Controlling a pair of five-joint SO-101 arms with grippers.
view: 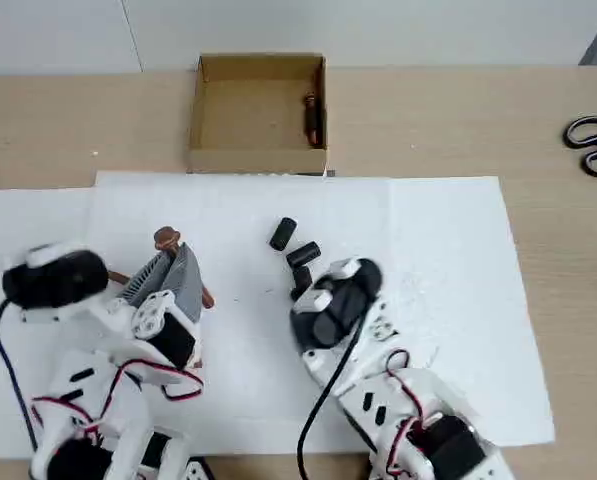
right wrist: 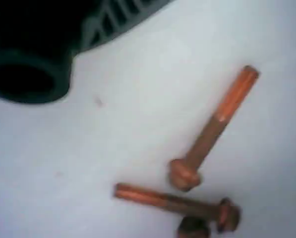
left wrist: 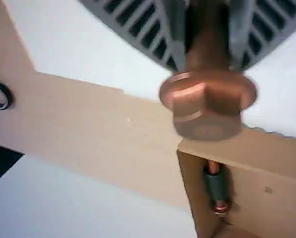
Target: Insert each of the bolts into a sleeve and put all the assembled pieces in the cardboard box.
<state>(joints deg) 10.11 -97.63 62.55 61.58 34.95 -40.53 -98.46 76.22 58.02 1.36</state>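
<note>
At lower left of the high view, a bolt (view: 166, 238) is pinched by the left gripper (view: 170, 258); a sleeve (right wrist: 29, 74) is clamped by the right gripper (view: 301, 285).

The counter (view: 58, 120) is light wood. A white paper sheet (view: 448, 260) lies flat over its near half. A cardboard box (view: 258, 160) stands open on the bare wood, front wall just beside the sheet's far edge. Scissors (view: 593, 145) lie at the right edge, apart from the sheet. A black sleeve (view: 283, 234) and a second sleeve (view: 303, 254) lie on the sheet.
</note>
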